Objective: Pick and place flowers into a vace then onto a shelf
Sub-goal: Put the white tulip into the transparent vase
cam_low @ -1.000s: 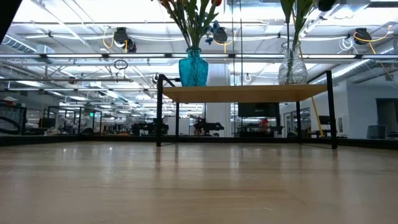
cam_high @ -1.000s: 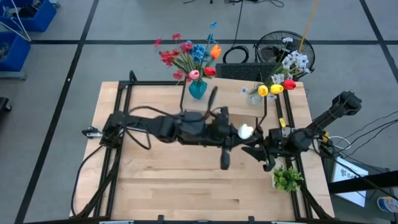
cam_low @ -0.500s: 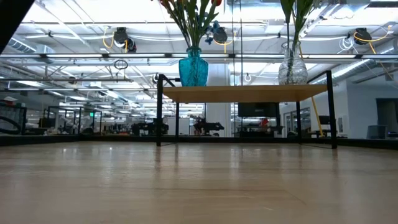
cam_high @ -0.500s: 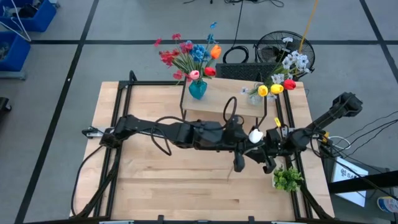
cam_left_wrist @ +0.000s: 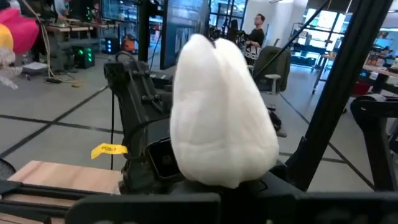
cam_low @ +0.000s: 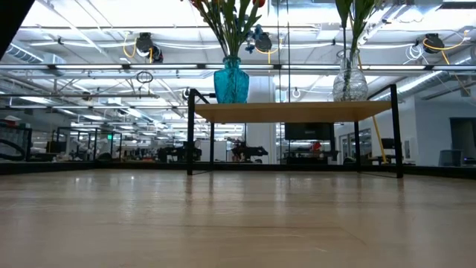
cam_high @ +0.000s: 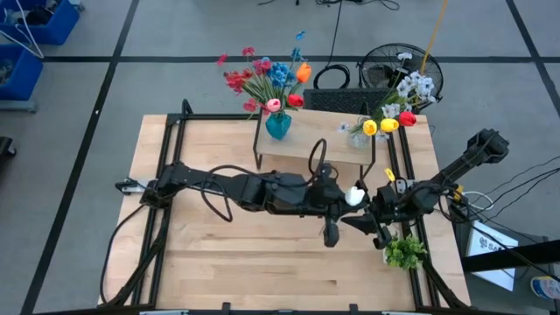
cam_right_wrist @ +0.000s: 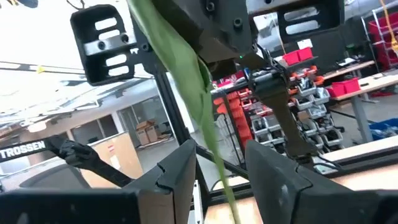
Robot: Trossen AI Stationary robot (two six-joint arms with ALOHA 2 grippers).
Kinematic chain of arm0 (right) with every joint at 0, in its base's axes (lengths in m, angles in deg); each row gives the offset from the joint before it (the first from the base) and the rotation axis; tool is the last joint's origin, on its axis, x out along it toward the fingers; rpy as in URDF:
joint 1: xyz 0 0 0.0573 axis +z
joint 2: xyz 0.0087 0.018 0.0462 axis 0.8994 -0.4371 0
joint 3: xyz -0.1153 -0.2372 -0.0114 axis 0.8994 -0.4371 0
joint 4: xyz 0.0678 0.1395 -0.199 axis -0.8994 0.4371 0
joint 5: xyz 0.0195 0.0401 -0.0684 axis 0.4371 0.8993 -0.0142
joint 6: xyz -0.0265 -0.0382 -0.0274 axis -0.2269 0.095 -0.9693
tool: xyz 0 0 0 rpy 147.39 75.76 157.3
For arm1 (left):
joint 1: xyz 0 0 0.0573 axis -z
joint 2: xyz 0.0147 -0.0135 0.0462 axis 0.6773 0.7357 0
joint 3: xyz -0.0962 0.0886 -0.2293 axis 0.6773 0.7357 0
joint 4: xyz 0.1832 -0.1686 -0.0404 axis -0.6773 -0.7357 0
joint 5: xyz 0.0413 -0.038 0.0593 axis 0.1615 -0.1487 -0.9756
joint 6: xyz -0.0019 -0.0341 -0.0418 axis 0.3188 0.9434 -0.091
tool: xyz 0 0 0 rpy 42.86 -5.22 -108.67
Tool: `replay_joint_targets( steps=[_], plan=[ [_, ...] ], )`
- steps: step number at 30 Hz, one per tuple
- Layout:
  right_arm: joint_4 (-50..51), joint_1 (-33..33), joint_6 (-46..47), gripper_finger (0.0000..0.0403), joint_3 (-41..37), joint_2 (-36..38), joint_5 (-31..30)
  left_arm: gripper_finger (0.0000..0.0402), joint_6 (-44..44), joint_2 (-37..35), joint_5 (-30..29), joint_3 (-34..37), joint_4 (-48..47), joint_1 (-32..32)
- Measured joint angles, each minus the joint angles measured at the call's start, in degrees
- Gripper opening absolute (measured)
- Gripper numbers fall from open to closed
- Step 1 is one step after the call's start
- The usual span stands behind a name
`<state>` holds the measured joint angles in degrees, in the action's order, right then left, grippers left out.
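You had the left gripper (cam_high: 343,203) pinching a white tulip (cam_high: 355,194), its smooth rounded bud (cam_left_wrist: 221,118) filling the left wrist view, right of the table's (cam_high: 227,262) centre. The right gripper (cam_high: 374,216) sat just beside it, its dark fingers (cam_right_wrist: 177,171) spread around the long green leaf (cam_right_wrist: 186,68). Two vases of flowers (cam_high: 267,79) stood on the light-wood shelf (cam_high: 311,140).
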<state>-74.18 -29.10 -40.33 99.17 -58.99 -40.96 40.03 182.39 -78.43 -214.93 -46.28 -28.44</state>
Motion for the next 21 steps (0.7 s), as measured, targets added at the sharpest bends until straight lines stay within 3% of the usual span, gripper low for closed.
replay_joint_targets(
  steps=[11, 21],
  plan=[
    [-4.42, -0.52, -4.55, 0.0113, -0.02, -0.02, 0.00, 0.0001, -0.76, 0.00, -2.50, 0.00, -0.22, -0.75],
    [-5.45, -2.95, -6.96, 0.0111, -0.04, -0.04, -0.10, 0.0002, 0.93, 0.59, 0.75, 0.00, -0.42, -2.36]
  ],
)
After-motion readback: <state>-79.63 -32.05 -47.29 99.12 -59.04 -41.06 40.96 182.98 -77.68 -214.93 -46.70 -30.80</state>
